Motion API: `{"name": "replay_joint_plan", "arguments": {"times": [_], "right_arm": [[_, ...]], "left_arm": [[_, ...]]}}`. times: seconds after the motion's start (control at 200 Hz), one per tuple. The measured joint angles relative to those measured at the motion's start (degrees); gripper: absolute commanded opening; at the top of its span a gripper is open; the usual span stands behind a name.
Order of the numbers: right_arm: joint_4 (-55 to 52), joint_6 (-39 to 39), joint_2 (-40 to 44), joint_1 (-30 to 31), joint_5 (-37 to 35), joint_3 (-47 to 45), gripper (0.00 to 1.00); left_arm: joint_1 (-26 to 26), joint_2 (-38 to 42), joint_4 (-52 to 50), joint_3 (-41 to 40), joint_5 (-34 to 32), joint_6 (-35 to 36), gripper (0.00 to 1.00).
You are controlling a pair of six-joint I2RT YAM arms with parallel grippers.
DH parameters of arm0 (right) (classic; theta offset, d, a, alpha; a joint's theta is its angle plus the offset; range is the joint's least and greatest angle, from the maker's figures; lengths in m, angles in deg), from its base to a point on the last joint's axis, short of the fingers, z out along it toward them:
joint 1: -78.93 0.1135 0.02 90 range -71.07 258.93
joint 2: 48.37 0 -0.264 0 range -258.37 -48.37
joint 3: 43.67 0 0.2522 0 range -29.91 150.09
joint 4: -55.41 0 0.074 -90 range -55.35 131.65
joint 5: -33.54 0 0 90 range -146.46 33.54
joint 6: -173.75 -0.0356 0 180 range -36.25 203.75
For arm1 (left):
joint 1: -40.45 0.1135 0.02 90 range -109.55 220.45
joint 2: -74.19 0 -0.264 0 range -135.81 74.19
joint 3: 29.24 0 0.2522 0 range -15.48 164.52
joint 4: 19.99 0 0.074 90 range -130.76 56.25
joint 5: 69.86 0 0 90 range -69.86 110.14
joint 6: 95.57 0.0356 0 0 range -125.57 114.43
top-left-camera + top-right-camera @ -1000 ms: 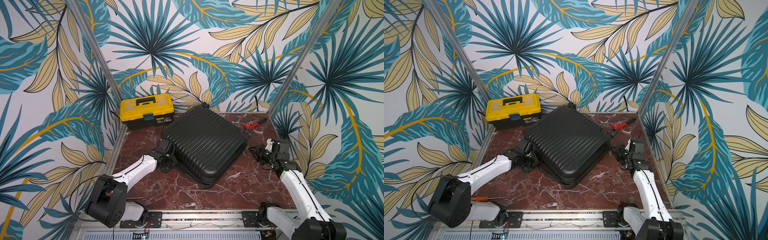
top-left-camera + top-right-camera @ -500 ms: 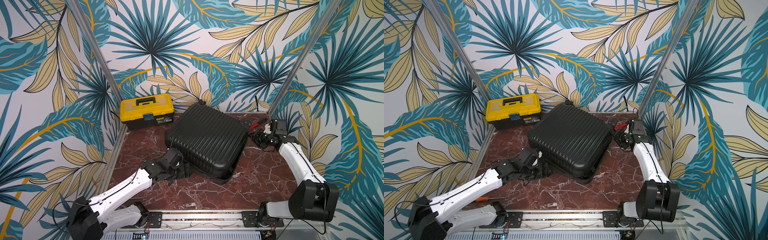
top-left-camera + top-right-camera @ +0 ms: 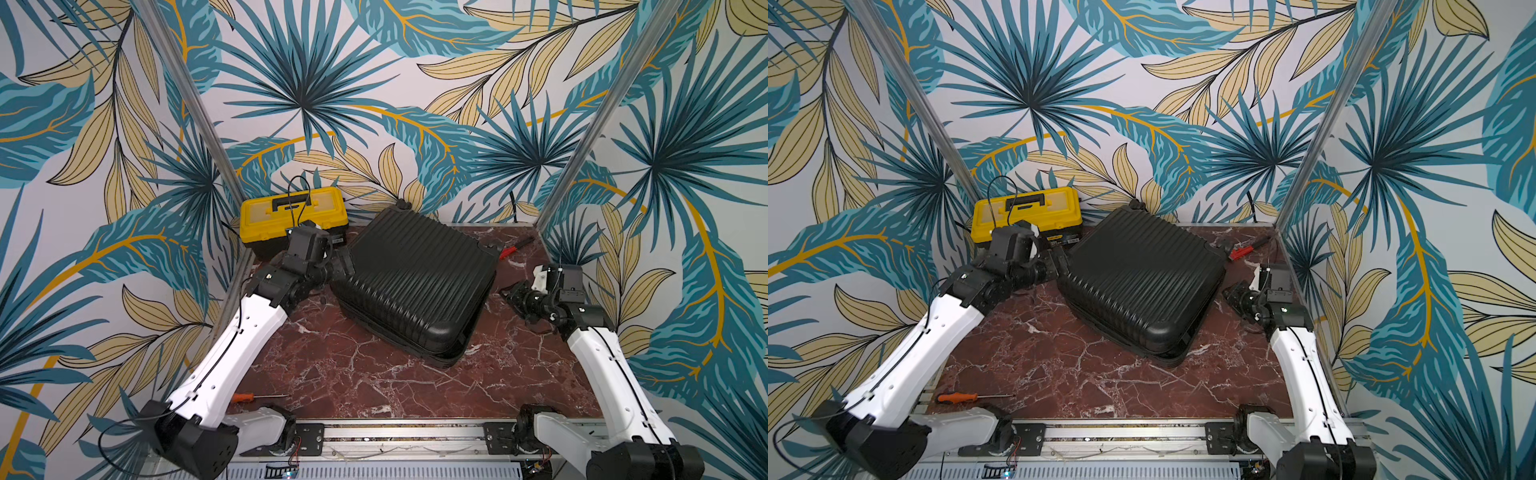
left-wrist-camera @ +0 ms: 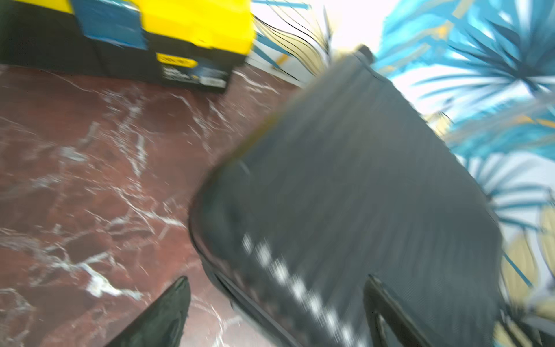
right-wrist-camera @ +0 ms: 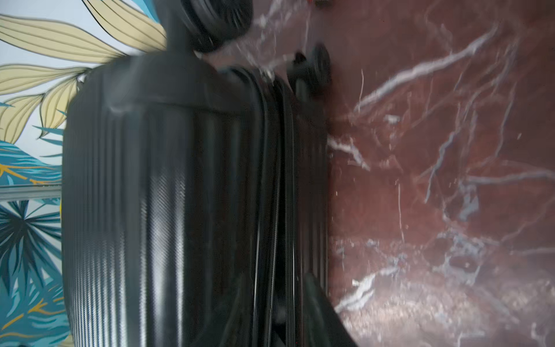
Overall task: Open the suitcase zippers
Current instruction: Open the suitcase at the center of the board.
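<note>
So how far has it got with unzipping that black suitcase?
Done: hard to say; the suitcase lies flat, lid down, though its halves gape slightly at the near corner. In hand: nothing looks gripped; the left gripper stands open at the corner by the toolbox, the right gripper hangs clear. To do: the zippers along the side seam, too blurred to judge.

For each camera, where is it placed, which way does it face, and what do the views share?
Top views: high above the arm bases, facing down at the suitcase and toolbox; left arm and right arm show.
Left wrist: on the left arm, facing the suitcase corner; left pincer shows.
Right wrist: on the right arm, facing the zippers; right pincer shows.
Shared: all see the suitcase.
</note>
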Motion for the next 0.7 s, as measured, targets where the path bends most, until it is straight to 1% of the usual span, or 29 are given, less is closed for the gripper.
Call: {"name": "replay_joint_plan", "arguments": {"times": [0.1, 0.215, 0.255, 0.3, 0.385, 0.466, 0.581, 0.701], "right_arm": [[-1.0, -0.5, 3.0, 1.4, 3.1, -4.1, 0.19], [-2.0, -0.5, 4.8, 3.2, 5.9, -6.3, 0.07], [-2.4, -0.6, 5.1, 3.6, 6.7, -6.5, 0.04], [-2.4, -0.3, 5.4, 3.8, 7.5, -6.6, 0.00], [-2.3, -0.2, 5.4, 3.9, 8.5, -6.9, 0.00], [-2.3, -0.1, 4.7, 4.0, 9.4, -7.1, 0.00], [-1.0, -0.1, 2.6, 4.0, 10.1, -7.1, 0.00], [0.7, -0.3, -0.4, 4.1, 10.4, -6.7, 0.00]], "left_arm": [[6.8, -5.9, 2.0, -0.1, 1.6, -0.3, 0.91], [14.1, -10.9, 5.7, -2.6, 8.5, -1.2, 0.85], [16.0, -12.1, 7.6, -4.2, 11.4, -1.7, 0.79], [17.7, -13.1, 9.9, -6.5, 14.3, -2.6, 0.70], [19.8, -14.3, 14.1, -11.2, 18.9, -4.3, 0.48], [20.0, -15.6, 17.3, -14.4, 22.6, -5.7, 0.33], [20.0, -17.5, 22.3, -17.0, 26.7, -7.5, 0.19], [20.2, -19.0, 28.0, -20.2, 29.9, -10.0, 0.11]]}}
